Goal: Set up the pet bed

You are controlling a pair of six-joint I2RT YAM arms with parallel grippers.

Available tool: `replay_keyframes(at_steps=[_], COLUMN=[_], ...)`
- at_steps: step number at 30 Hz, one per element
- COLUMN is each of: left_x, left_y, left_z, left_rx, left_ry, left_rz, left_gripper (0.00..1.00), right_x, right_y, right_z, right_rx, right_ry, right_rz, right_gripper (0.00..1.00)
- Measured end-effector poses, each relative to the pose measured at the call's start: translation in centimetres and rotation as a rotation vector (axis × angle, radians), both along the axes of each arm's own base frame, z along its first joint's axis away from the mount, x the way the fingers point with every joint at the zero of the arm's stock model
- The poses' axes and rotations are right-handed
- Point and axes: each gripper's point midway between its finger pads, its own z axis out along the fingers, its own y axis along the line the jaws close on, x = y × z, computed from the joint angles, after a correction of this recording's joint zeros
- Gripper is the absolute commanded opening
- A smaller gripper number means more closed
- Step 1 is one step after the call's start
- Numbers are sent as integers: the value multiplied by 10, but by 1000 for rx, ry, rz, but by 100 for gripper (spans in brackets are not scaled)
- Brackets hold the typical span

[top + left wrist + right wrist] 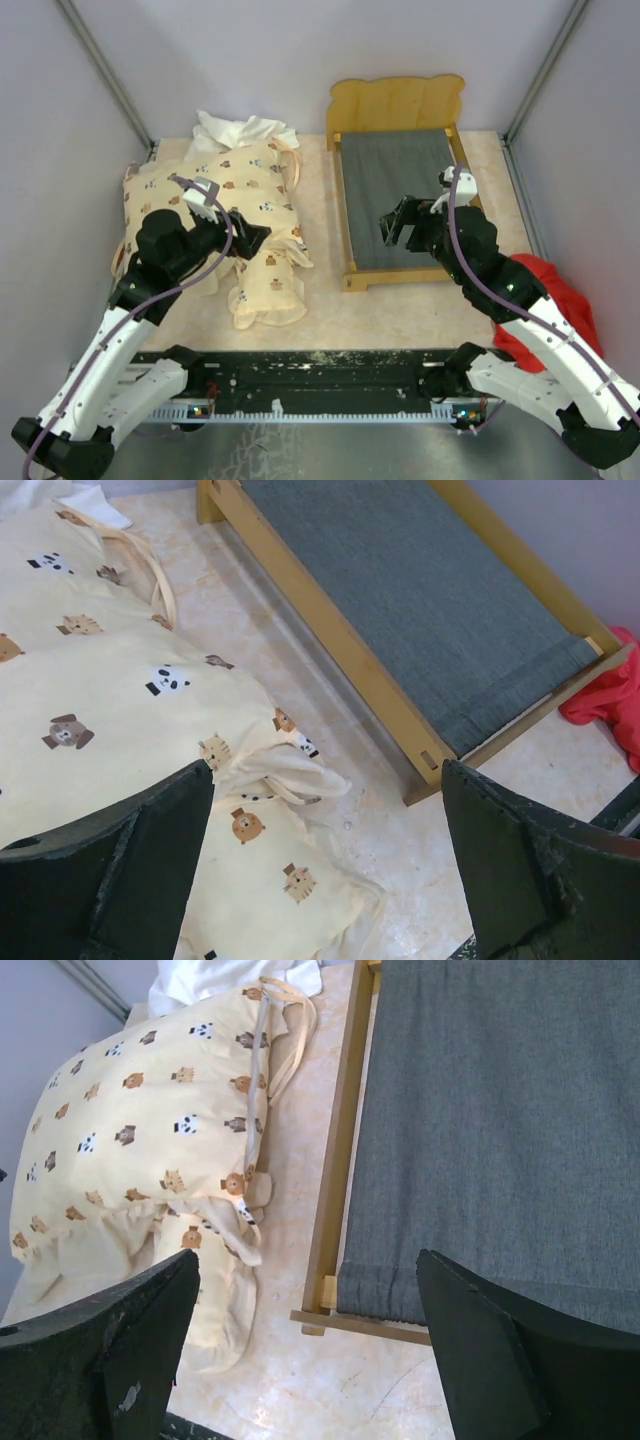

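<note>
**Step in hand.** The setup has not begun. The bed frame (395, 102) stands bare, and nothing lies on its grey base (395, 185). Judged from this, the arms are at the approach to the first pick.

**Tools.** The left gripper (250, 238) stands wide open and holds nothing. The right gripper (395, 222) is likewise wide open and empty.

**Task things, placed from the bed frame.**
- The cushion (215, 190) lies flat to the left of the frame. It runs alongside the frame's left rail, with a strip of table (320, 300) between them.
- The pillow (268, 290) lies left of the frame's foot end and touches the near edge of the cushion.
- A white cloth (240, 130) sits left of the headboard at the cushion's far end. A red cloth (545, 290) lies off the frame's right foot corner. Neither belongs to the task.

**Things relative to tools.** The left gripper hangs over the cushion's near corner on the side facing the frame, and its wrist view shows the pillow directly between the fingers. The right gripper hangs over the foot half of the grey base and is apart from both soft pieces.

**Next move, as judged.**
- The cushion should go in first, so the left gripper needs to descend and pinch its frame-side edge.
- The cushion then has to be carried rightward over the rail and laid square on the base.
- The cushion is limp and wide, so the right gripper will probably be needed on a second corner to stop it folding.
- The pillow follows, at the headboard end.
</note>
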Motion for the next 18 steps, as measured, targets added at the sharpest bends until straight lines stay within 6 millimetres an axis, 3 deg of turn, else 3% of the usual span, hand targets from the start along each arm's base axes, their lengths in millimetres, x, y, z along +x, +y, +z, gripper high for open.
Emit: replay_keyframes(at_steps=[9,14,18], left_x=[18,58,96], left_y=[6,16,25], left_z=[-19,-44,-70], left_rx=[60,199,341], left_ry=[40,134,233], left_rz=[63,178,280], left_gripper=[100,99,99], right_x=[0,0,-1], right_y=[0,0,-2], right_z=[3,6,-8], right_rx=[15,33,19], right_ry=[-9,-33,-23], right_rz=[-2,-4,-4], right_gripper=[90,90,90])
